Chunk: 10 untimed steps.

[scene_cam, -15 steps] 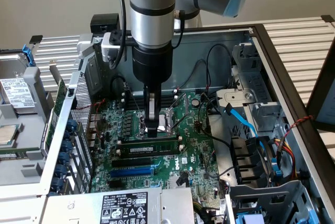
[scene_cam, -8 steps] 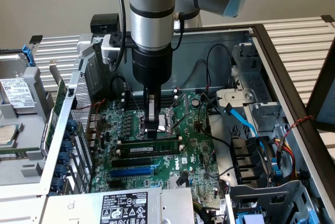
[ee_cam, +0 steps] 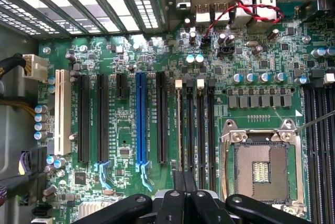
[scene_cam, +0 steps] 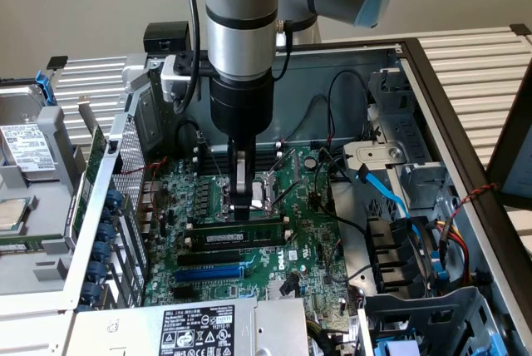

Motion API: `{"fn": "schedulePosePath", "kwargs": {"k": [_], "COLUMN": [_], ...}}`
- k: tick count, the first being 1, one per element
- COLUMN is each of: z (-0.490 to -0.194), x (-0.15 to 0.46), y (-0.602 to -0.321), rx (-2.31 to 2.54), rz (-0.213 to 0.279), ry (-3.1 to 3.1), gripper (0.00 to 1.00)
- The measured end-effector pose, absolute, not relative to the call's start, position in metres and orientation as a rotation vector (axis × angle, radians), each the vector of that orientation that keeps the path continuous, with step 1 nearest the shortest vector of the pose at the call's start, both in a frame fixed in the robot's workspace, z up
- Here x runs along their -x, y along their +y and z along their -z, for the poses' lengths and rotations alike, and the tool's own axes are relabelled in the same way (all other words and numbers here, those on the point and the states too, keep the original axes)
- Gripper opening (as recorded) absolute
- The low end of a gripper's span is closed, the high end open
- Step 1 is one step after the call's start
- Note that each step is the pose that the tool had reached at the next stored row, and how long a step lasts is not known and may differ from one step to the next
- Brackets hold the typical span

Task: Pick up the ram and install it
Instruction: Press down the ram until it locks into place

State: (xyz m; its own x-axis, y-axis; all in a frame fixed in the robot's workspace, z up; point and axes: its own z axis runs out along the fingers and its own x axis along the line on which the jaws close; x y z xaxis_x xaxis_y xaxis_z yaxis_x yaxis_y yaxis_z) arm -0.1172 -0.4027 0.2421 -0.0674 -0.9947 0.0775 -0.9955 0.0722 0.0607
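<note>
Exterior view: an open computer case (scene_cam: 465,123) is lying on its side on a slatted white tabletop (scene_cam: 486,65), taking up most of the scene. The robot arm (scene_cam: 241,23) is reaching straight down into the middle of it. A green motherboard (scene_cam: 312,235) is covering the case floor, and a grey box with a printed label (scene_cam: 199,327) is sitting at the near edge. A light-blue cable (scene_cam: 386,190) is curving across the drive bays toward the exterior view's right.

Near the middle of the board the open CPU socket (scene_cam: 264,183) is showing beside the hand. Just in front of it the ram (scene_cam: 237,235) is standing on edge in a memory slot, running left to right in this view with its white sticker facing the camera. An empty black slot (scene_cam: 220,254) is lying just in front of the ram, with the long blue slot (scene_cam: 212,273) nearer still.

The hand (scene_cam: 241,206) is hanging directly over the ram's middle with its fingers pinched together, leaving no gap. Their tips are meeting the ram's upper edge, though whether they are pressing on it cannot be told.

In the wrist view the motherboard (ee_cam: 125,145) is spreading out below the hand (ee_cam: 184,178). The ram (ee_cam: 178,130) is appearing edge-on as a thin strip running out from under the closed fingertips. It is lying between the blue slot (ee_cam: 140,119) and the CPU socket (ee_cam: 260,169).
</note>
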Motion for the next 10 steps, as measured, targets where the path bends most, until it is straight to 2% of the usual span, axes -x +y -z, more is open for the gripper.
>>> {"fn": "schedulePosePath", "kwargs": {"k": [10], "z": [-0.2401], "x": [0.1172], "y": [-0.4027], "rx": [-2.078], "rz": [-0.018], "ry": [-2.229], "gripper": [0.11]}}
